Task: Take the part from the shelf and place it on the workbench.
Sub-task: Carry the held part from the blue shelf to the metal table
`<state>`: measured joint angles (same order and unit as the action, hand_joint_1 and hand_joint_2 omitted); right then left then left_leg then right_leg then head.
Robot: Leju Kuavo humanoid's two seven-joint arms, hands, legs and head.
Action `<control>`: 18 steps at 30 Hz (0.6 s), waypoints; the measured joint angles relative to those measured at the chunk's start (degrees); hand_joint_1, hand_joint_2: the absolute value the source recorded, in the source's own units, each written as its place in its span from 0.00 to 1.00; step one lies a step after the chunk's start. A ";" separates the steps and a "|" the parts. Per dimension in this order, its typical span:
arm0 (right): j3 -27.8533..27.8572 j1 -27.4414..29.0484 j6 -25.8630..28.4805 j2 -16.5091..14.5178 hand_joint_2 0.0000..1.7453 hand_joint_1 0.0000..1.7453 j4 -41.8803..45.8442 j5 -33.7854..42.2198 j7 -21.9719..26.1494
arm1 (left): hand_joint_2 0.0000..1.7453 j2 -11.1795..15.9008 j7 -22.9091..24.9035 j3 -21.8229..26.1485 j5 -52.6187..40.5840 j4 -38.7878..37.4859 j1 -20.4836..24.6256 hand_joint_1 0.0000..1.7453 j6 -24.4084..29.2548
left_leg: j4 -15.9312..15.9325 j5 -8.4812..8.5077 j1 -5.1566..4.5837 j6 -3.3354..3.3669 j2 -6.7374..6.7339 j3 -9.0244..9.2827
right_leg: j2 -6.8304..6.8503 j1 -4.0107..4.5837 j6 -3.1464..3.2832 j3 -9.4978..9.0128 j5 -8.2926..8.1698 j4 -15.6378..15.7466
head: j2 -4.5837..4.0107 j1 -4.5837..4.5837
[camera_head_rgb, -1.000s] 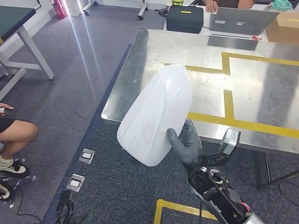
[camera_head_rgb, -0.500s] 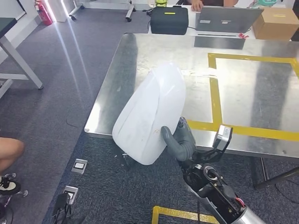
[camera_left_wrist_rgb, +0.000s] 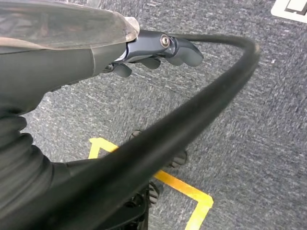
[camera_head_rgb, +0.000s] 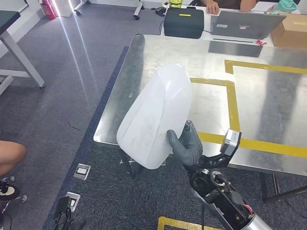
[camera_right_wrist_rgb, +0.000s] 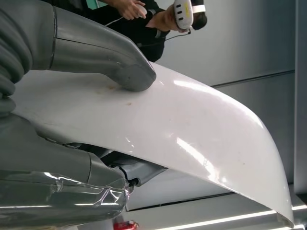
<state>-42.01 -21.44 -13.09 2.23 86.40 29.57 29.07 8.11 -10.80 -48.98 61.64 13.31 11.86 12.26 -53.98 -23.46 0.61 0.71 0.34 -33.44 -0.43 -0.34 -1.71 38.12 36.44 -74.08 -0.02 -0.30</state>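
Observation:
The part is a large white curved shell (camera_head_rgb: 155, 115), held up in front of me above the near left corner of the metal workbench (camera_head_rgb: 260, 105). My right hand (camera_head_rgb: 186, 143) grips its lower right edge, the thumb pressed on the outer face. The right wrist view shows the shell (camera_right_wrist_rgb: 188, 124) close up, with the thumb (camera_right_wrist_rgb: 119, 67) on top and the fingers underneath. My left hand (camera_left_wrist_rgb: 159, 48) hangs over the grey carpet, fingers apart and holding nothing.
Yellow tape lines (camera_head_rgb: 233, 103) mark the workbench top. At its far edge are a black case (camera_head_rgb: 183, 21), a laptop (camera_head_rgb: 246, 24) and a cardboard box (camera_head_rgb: 289, 33), with a person behind them. A person's leg (camera_head_rgb: 11, 153) is at the left. Floor sockets (camera_head_rgb: 82, 171) lie below.
The whole view has swung a little, so the camera has moved. The shell stays in my right hand's grip in the same pose, and still overlaps the workbench's near left corner.

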 joint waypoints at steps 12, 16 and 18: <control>-0.31 -0.39 0.08 -0.22 1.00 1.00 0.06 0.15 -0.02 | 1.00 -0.07 -0.17 0.02 0.00 0.02 -0.07 0.00 0.07 | -5.98 -5.57 -0.03 -2.83 0.04 -0.04 | 0.12 -0.22 2.42 -7.85 -11.10 20.02 | 0.00 0.07; -0.38 -0.27 0.09 -0.24 1.00 1.00 0.01 0.15 -0.07 | 1.00 -0.09 -0.17 0.01 0.00 0.02 -0.27 0.00 0.08 | -17.46 -8.30 0.02 -3.14 0.03 -7.47 | 0.19 -0.12 2.88 -8.07 -10.68 20.04 | 0.01 1.13; -0.39 -0.23 0.13 -0.24 1.00 1.00 0.00 0.15 -0.06 | 1.00 -0.05 -0.17 0.02 0.00 0.02 -0.41 0.00 0.11 | -12.90 -4.30 -0.02 -2.81 0.02 -6.17 | 0.05 -0.09 2.81 -8.55 -10.31 20.04 | 0.00 1.63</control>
<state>-42.40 -21.68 -12.97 1.99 86.40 29.73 29.01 8.06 -10.97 -48.96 61.64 13.33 11.44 12.37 -66.88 -27.76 0.60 -2.11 0.36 -39.61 -0.38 -0.43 1.11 29.57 26.13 -54.04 -0.02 1.33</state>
